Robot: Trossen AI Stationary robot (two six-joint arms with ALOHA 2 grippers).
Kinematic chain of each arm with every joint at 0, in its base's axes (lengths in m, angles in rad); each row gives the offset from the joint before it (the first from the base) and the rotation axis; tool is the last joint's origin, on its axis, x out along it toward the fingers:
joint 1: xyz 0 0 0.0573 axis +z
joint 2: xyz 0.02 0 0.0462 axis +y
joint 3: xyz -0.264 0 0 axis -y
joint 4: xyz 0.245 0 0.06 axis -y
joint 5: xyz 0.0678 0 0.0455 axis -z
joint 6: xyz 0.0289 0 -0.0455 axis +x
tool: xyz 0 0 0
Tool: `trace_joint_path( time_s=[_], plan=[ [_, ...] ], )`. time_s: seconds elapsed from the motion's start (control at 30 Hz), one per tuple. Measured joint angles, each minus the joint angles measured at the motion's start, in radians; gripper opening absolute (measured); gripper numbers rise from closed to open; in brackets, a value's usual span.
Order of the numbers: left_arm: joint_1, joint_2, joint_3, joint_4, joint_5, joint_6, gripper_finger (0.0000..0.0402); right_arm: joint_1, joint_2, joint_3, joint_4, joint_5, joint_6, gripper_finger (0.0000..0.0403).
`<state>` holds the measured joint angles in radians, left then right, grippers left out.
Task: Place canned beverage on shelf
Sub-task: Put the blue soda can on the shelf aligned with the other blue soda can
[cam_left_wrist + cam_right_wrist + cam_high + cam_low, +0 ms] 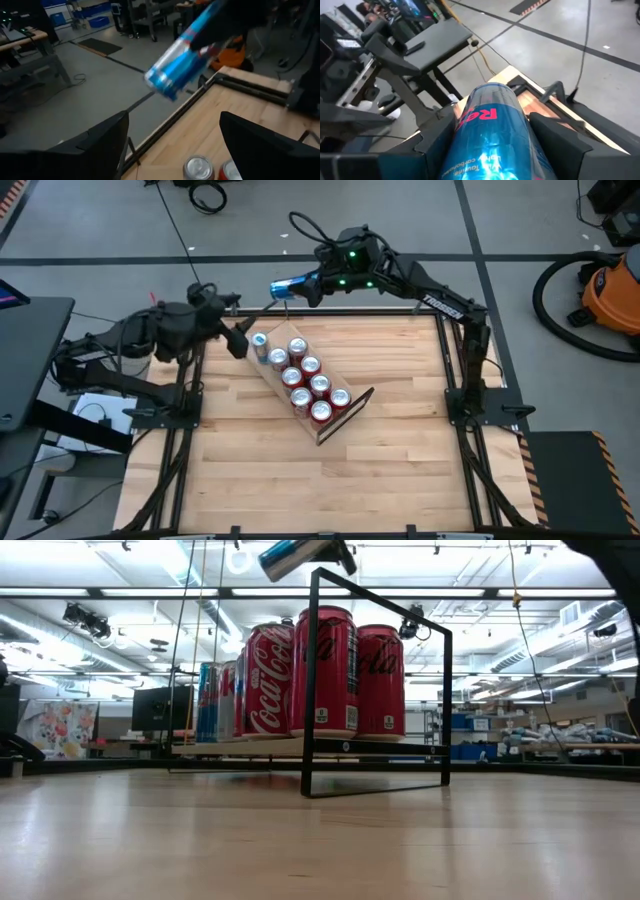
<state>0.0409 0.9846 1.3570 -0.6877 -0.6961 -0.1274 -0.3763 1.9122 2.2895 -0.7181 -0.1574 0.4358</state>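
Note:
The shelf [352, 406] is a light-wood plank with black wire end frames [375, 705], lying slantwise at the table's middle. It bears several red cans [309, 385] and one blue-and-silver can [260, 343] at its far left end. My right gripper [312, 283] is shut on a blue can [288, 286] in the air over the table's far edge. This can also shows in the low view [290, 554] and the left wrist view [176, 67]. My left gripper [238, 340] is open and empty, just left of the shelf's far end. My right gripper pinches the blue can's side wall [487, 117] between its two fingers [436, 145]. The fingers come level from the table's right and lie along the can. The can's free end [162, 82] sticks out past the fingertips toward the table's left. It lies tilted, lifted clear.
The table's far edge rail [330, 316] runs just under the held can. Bare wood [300, 480] lies near and right of the shelf. A monitor stand and cables [90, 380] sit off the table's left side, and an orange vacuum [610, 290] off its right.

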Motion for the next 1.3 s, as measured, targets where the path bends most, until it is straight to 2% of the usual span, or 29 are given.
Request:
trace_joint_path(
  time_s=[0.13,0.43,0.63,1.0,1.2,1.3],
  plan=[
    [0.000,-0.021,0.021,-0.039,0.005,-0.021,0.0322,0.000,0.071,0.065,-0.008,-0.023,-0.024,0.0252],
    [0.000,-0.026,0.053,-0.231,0.022,-0.169,0.0322,-0.041,0.190,0.060,-0.089,-0.104,-0.059,0.0252],
    [0.000,-0.014,0.053,-0.287,0.075,-0.178,0.0322,-0.089,0.262,0.060,-0.115,-0.168,-0.080,0.0252],
    [0.000,0.020,0.053,-0.296,0.089,-0.202,0.0322,-0.188,0.370,0.064,-0.289,-0.159,-0.159,0.0252],
    [0.000,0.055,0.053,-0.319,0.091,-0.208,0.0322,-0.198,0.415,0.063,-0.306,-0.195,-0.205,0.0252],
    [0.001,0.076,0.053,-0.342,0.098,-0.251,0.0322,-0.196,0.407,0.062,-0.300,-0.136,-0.245,0.0252]
  ],
)
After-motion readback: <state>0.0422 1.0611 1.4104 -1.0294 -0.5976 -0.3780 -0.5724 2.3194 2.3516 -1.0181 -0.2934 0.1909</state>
